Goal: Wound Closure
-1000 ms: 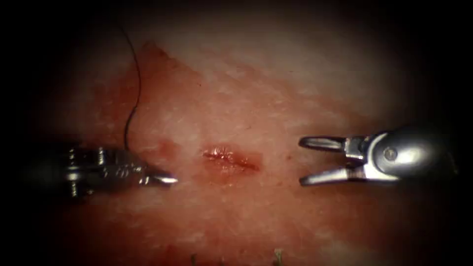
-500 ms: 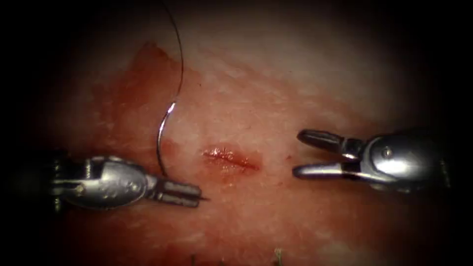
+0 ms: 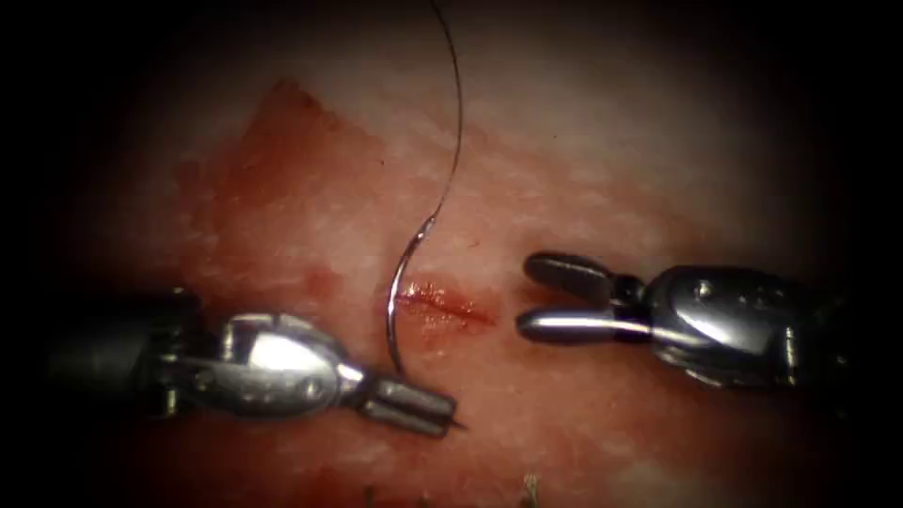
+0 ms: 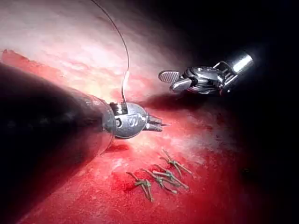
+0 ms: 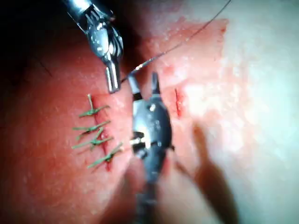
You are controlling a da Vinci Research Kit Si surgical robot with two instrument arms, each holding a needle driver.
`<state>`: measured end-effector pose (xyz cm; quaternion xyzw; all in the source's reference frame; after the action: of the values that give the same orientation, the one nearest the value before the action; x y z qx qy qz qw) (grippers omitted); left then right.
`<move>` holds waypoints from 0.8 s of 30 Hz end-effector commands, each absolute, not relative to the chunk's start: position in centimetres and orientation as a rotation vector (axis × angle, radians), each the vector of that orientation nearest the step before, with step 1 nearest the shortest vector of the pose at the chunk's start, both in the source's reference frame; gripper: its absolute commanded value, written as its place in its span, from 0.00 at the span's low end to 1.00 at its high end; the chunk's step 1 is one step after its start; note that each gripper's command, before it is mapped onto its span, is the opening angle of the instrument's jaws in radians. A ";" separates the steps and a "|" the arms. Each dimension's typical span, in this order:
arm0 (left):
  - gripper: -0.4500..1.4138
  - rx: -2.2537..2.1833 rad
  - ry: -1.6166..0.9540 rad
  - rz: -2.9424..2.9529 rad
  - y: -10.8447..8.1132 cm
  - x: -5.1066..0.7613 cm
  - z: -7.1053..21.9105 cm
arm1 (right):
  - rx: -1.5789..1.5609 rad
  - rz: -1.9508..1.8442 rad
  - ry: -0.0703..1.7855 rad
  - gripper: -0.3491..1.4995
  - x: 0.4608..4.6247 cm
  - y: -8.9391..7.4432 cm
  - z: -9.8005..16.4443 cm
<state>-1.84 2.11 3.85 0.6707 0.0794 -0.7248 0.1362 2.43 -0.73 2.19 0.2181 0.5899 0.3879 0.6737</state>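
Note:
The tissue (image 3: 583,160) has a short red cut (image 3: 442,303) at its middle. My left tool (image 3: 435,417) lies just below and left of the cut, jaws shut on the curved needle (image 3: 395,296) near its pointed end, with the tip poking out past the jaws. The needle arcs up over the cut's left end, free of the tissue. Dark thread (image 3: 456,113) runs up from its tail. My right tool (image 3: 531,295) hovers just right of the cut, open and holding nothing. The left wrist view shows the left tool (image 4: 156,125), needle (image 4: 124,86) and right tool (image 4: 174,80).
Red fluid (image 3: 282,150) stains the tissue left of the cut. Several tied stitches with cut thread ends (image 4: 161,178) sit near the left tool, also seen as green stitches (image 5: 96,135) beside the right tool (image 5: 143,83) and the cut (image 5: 178,101).
The left tool has moved right and down with the needle, bringing it over the cut's left end. The right tool has moved left toward the cut, still open.

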 end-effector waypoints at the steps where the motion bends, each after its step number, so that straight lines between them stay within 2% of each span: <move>1: 0.00 1.959 0.224 -2.079 2.1 -1.90 3.9 | 0.504 0.879 1.336 0.36 2.51 -0.8 2.3; 13: 0.00 2.077 0.166 -1.882 2.1 -1.94 3.8 | 0.577 0.924 1.447 0.34 2.54 -0.8 2.4; 24: 0.00 2.169 0.175 -1.746 2.1 -1.91 3.7 | 0.613 0.895 1.493 0.33 2.74 -0.9 2.5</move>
<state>-1.86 2.10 3.68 0.7665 0.0614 -0.6145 0.1766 2.69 -0.80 2.44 0.2641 0.6454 0.3862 0.6038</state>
